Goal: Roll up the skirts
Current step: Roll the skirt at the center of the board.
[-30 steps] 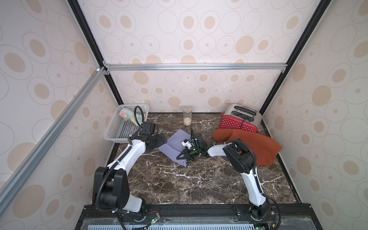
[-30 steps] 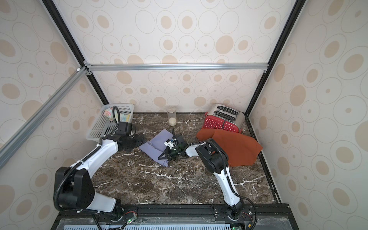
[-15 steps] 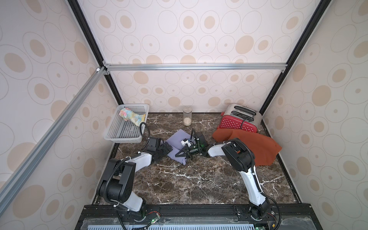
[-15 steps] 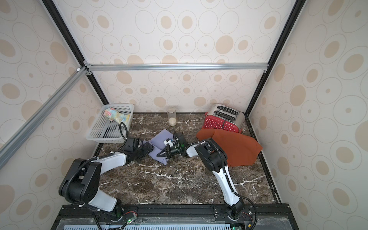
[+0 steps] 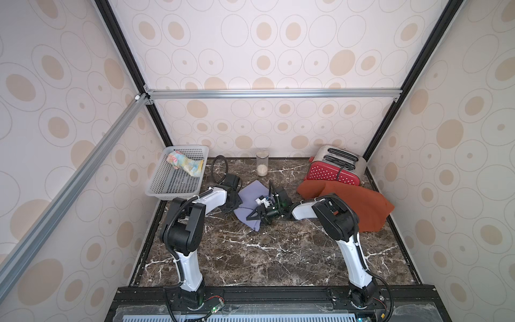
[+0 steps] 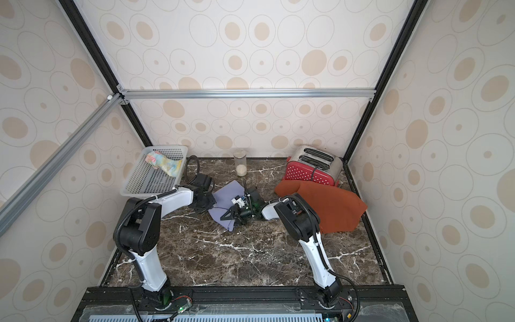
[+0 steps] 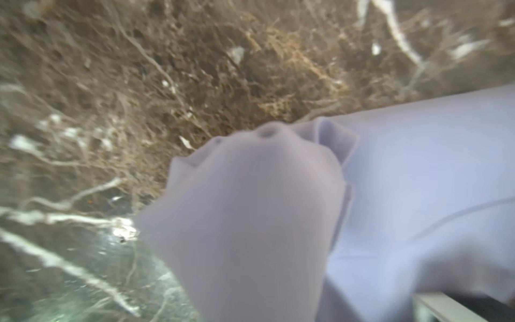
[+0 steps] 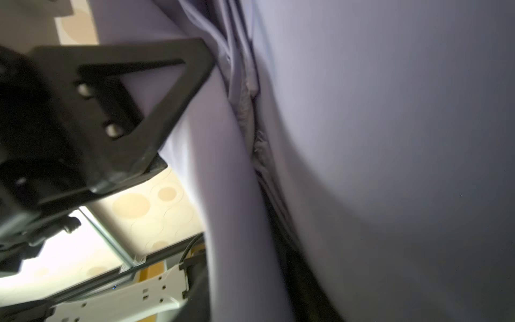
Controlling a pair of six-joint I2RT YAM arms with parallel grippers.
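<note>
Left arm (image 5: 214,196) and right arm (image 5: 303,210) low at the lavender skirt (image 5: 250,192) — right fingers (image 8: 125,92) apart, left fingers (image 5: 233,205) unclear.

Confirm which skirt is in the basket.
The floral skirt, lying in the white basket. The lavender skirt and rust skirt lie on the tabletop.

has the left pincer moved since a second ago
Yes: the left pincer has come down onto the lavender skirt.
</note>
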